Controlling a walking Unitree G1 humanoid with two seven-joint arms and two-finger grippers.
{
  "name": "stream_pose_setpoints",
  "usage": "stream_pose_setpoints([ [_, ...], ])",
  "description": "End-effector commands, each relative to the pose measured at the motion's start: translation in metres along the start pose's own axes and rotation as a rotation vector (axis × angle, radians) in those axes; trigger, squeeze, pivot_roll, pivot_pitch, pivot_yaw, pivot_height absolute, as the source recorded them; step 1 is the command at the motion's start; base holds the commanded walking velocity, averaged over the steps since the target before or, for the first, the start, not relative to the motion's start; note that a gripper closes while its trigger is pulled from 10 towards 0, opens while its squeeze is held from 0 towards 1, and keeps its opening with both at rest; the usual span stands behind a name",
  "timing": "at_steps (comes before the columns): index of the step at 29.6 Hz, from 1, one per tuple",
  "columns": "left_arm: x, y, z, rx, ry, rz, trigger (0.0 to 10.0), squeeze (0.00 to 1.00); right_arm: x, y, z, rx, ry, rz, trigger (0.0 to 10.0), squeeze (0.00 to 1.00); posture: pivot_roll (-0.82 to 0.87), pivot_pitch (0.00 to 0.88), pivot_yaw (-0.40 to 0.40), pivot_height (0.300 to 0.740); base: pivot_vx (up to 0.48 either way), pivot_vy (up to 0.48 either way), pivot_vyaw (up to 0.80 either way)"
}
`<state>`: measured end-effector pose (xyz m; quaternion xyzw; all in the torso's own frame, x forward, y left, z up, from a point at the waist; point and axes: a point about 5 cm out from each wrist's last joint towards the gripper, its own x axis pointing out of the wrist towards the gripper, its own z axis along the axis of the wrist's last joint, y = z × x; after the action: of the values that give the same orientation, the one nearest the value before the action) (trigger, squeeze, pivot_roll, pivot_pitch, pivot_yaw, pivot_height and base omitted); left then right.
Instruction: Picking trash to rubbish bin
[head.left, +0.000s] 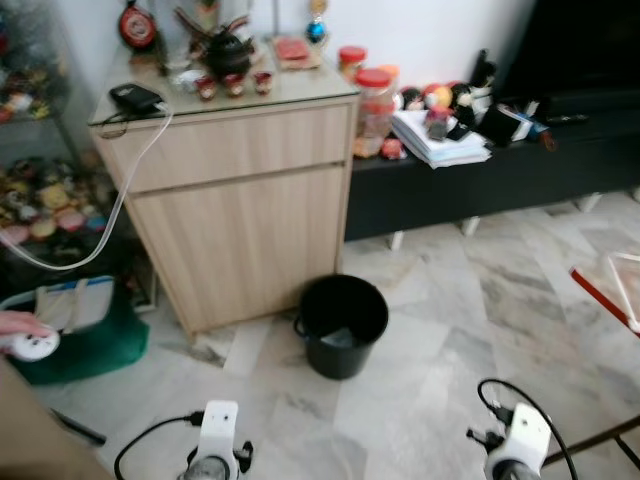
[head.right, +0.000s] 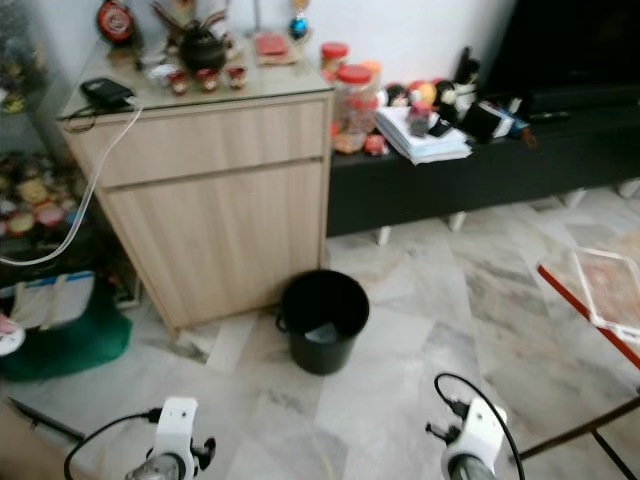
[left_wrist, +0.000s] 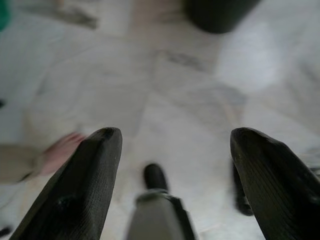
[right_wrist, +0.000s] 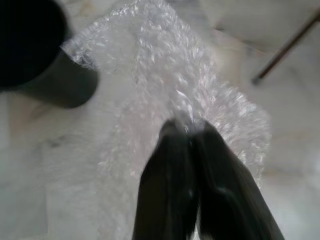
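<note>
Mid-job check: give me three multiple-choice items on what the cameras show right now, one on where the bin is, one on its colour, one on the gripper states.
1. Where does the bin stand?
A. On the floor in front of the wooden cabinet
B. On top of the cabinet
C. On the black TV bench

2. What colour is the bin?
A. Green
B. Black
C. Red

3. What is the state of the right gripper?
A. Open and empty
B. Shut on a cup
C. Shut on bubble wrap

Answers: 1 A, the head views show it on the marble floor by the cabinet's lower corner. 2 B, its wall and rim are black. 3 C, the right wrist view shows the fingers together, pinching clear bubble wrap; the left gripper is open with nothing between its fingers.
</note>
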<state>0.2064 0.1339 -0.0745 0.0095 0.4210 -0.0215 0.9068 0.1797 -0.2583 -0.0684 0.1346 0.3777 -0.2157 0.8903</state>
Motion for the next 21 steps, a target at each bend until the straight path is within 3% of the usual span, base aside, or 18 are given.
stream_pose_setpoints([
  [1, -0.0003, 0.0126, -0.0008, 0.012, 0.005, 0.032, 10.0, 0.00, 0.0015, 0.0092, 0.0030, 0.014, -0.009, 0.021, 10.0, 0.00, -0.12, 0.000, -0.050, 0.740, 0.292, 0.000, -0.80],
  [21, -0.0006, 0.0133, -0.0017, 0.000, 0.007, 0.039, 10.0, 0.00, 0.0021, 0.0096, 0.0058, 0.001, -0.016, 0.023, 10.0, 0.00, -0.12, 0.000, -0.056, 0.740, 0.288, 0.000, 0.00],
])
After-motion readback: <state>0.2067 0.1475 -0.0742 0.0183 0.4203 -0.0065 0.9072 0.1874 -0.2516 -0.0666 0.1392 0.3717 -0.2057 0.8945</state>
